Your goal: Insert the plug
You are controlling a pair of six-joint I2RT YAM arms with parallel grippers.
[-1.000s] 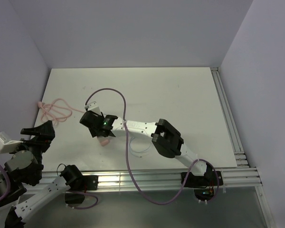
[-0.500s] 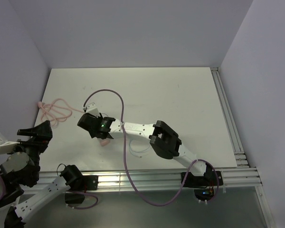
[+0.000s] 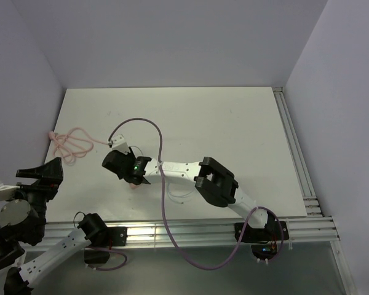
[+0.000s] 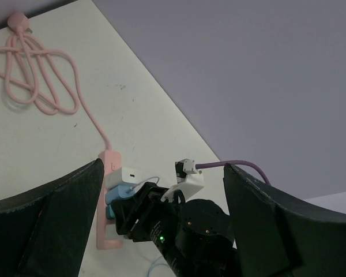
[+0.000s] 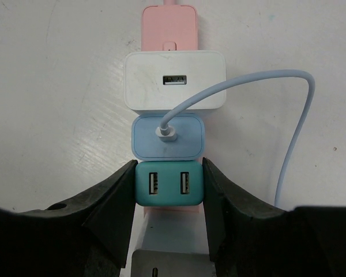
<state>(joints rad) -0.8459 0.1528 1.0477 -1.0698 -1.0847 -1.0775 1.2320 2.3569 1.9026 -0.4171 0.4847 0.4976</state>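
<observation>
1. Centrally in the right wrist view, the plug (image 5: 166, 132) sits in the port of a light-blue adapter (image 5: 187, 147). Its pale wire (image 5: 300, 115) arches out toward the right of the frame and then runs down that side.
2. That adapter stands on the pink socket strip (image 5: 169, 20), with a white charger (image 5: 174, 79) above it in the frame and a teal two-port charger (image 5: 169, 186) below it. The three touch in a row.
3. At the bottom of the same frame, the right gripper (image 5: 168, 168) is clamped on the teal two-port charger, with one black finger pressed against each of its sides.
4. At the lower left of the top view, the left gripper (image 4: 161, 170) is spread wide with nothing between its fingers, well apart from the strip.
5. Along the left edge of the table (image 3: 221, 123), the pink cord (image 3: 71, 144) lies in loose loops and leads to the strip's upper end.
</observation>
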